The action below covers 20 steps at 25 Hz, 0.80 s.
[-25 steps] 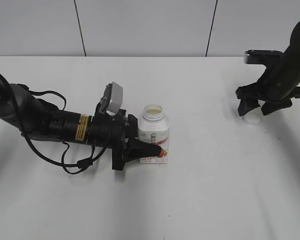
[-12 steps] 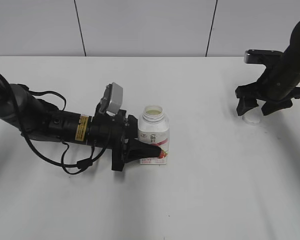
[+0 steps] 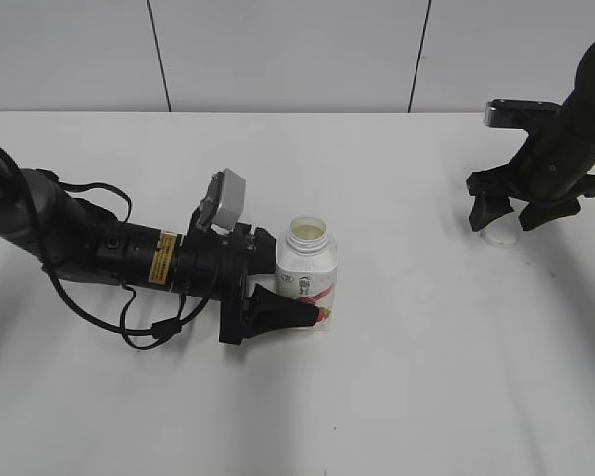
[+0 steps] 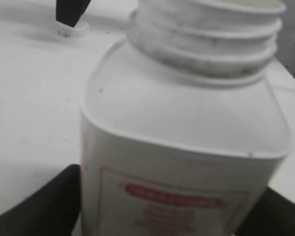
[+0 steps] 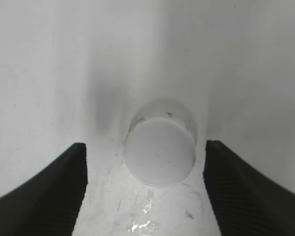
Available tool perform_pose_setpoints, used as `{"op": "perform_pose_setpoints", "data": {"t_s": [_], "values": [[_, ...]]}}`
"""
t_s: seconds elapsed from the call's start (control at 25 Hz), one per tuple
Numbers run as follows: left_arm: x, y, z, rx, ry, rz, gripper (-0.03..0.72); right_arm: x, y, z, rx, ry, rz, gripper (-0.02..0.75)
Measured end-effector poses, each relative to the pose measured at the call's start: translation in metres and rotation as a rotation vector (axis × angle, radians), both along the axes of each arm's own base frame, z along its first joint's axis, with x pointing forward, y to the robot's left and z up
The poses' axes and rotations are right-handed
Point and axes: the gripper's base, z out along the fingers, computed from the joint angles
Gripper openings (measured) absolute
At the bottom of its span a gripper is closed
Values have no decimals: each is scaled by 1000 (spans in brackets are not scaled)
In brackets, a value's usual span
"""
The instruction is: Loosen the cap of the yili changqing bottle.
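The yili changqing bottle (image 3: 307,270) stands at the table's middle with its wide threaded neck open and no cap on it. It fills the left wrist view (image 4: 182,142). My left gripper (image 3: 312,296) lies low along the table and is opening around the bottle's lower body, with a black finger on each side (image 4: 164,209). The cap (image 3: 498,235) lies flat on the table at the far right. My right gripper (image 3: 503,220) hangs just above it, open, with its jaws (image 5: 145,164) on either side of the cap (image 5: 160,150) and not touching it.
The white table (image 3: 397,397) spreads around both arms. The left arm's black body and cables (image 3: 129,253) lie across the table's left side. A grey panelled wall (image 3: 278,50) runs behind the table.
My left gripper has opened wider around the bottle. The right gripper and the cap have not moved.
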Motion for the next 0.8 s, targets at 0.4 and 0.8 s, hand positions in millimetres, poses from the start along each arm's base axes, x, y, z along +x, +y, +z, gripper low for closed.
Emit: {"op": "perform_pose_setpoints", "data": {"t_s": [0.4, 0.8], "values": [[2, -1, 17, -7, -19, 5, 583, -1, 0, 2, 6, 8, -15, 578], [1, 0, 71, -4, -89, -38, 583, -6, 1, 63, 27, -112, -20, 579]]}}
